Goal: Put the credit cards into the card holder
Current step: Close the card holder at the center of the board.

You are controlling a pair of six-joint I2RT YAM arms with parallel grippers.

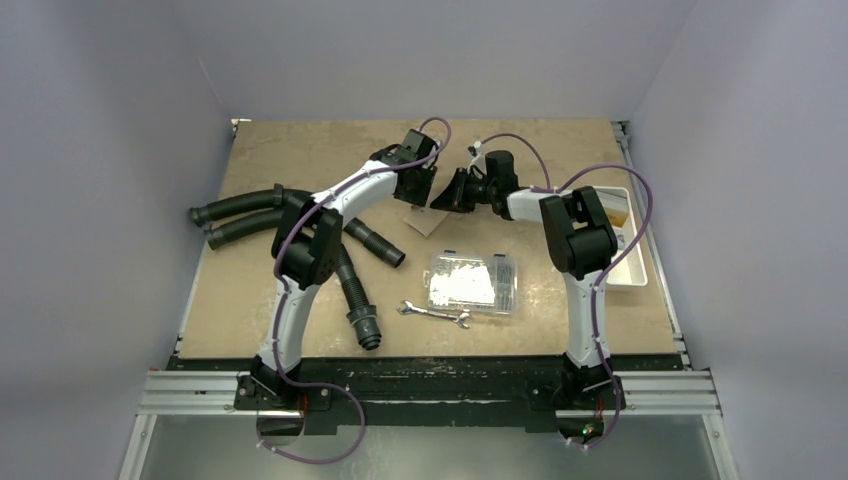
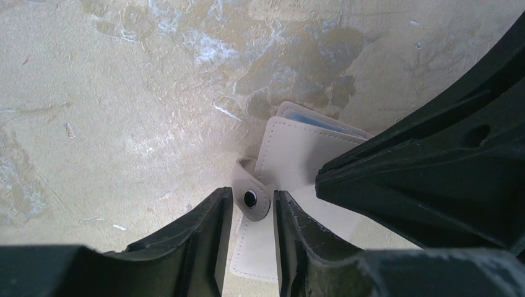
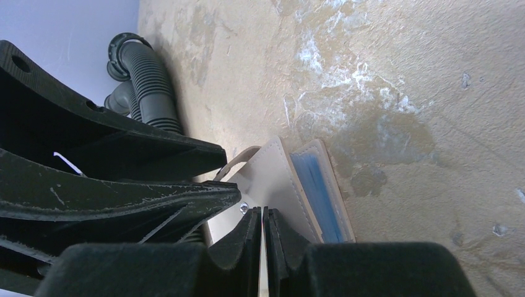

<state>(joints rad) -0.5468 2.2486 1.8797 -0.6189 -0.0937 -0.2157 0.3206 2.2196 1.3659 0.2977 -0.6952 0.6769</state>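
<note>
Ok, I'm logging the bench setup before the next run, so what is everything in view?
card holder: one, cream, far middle of the table, between the grippers
credit cards: at least one, light blue, tucked inside the holder
compartment box: one, clear, table centre
wrench: one, silver, on the near side of the box
hoses: several, black, corrugated, left side
tray: one, white, right edge
table: one, tan
left gripper: black, jaws apart on either side of the holder's snap strap
right gripper: black, shut on the holder's flap
</note>
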